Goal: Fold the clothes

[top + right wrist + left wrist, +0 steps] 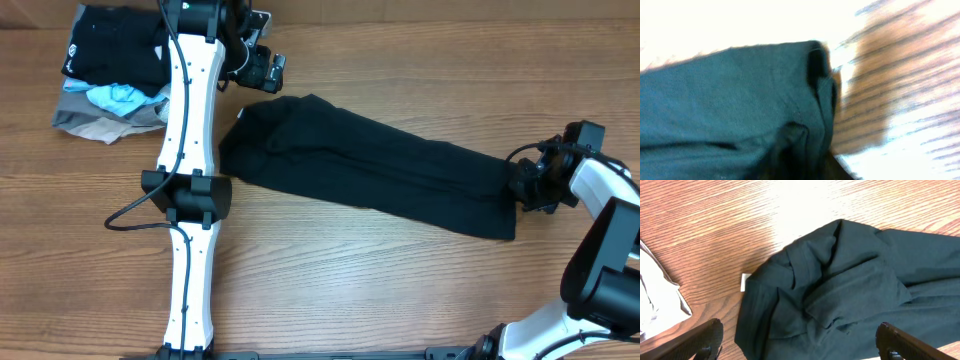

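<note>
Left arm: white links running from the near edge up the left half of the table; black joint about midway with a black cable looping off to the left; wrist bent rightward at the far end.
Left gripper: held above the table just beyond the far-left end of the garment. In the wrist view its fingers sit at the two lower corners, spread wide, with crumpled cloth lying below them.
Right arm: comes in at the near right corner and curls up the right edge, wrist turned left.
Right gripper: at the right end of the garment, touching it in the overhead view. The wrist view is blurred and about half filled with cloth; whether the jaws are clamped on it cannot be told.
Garment: black, soft, laid as a long band slanting across mid-table from far-left to near-right; left end bunched, right end squared off.
Label: small, white, at the left edge of the bunched end.
Pile: folded pieces in the far left corner, black on top, light blue and grey beneath; apart from the garment.
Table: brown wood grain, with bright glare in both wrist views.
</note>
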You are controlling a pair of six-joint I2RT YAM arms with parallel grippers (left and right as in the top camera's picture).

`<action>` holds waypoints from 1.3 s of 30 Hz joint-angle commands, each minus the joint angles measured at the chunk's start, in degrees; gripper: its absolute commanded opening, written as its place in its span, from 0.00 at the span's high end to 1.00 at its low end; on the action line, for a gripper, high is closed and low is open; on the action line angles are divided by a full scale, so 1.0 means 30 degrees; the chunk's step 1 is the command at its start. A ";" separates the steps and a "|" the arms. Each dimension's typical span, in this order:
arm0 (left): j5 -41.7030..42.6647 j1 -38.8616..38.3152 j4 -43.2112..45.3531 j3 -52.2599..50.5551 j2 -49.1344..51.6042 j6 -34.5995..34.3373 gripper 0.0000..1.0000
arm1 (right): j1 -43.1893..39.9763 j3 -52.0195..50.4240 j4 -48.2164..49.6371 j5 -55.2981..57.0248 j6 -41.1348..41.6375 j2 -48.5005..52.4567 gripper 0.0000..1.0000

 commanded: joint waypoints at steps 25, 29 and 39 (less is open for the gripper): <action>-0.1566 0.0255 -0.0029 0.0481 -0.0787 -0.0233 0.00 | 0.0882 1.1147 -1.2364 -0.1341 -0.0780 0.0743 0.96; -0.1566 0.0255 -0.0022 0.0481 -0.0787 -0.0226 0.00 | 0.4561 1.1081 -1.1999 -0.0321 0.0852 0.1158 0.96; -0.1566 0.0255 0.0321 0.0466 -0.0787 -0.0226 0.00 | 1.0214 1.1038 -1.0418 -0.1246 0.2732 0.3643 0.96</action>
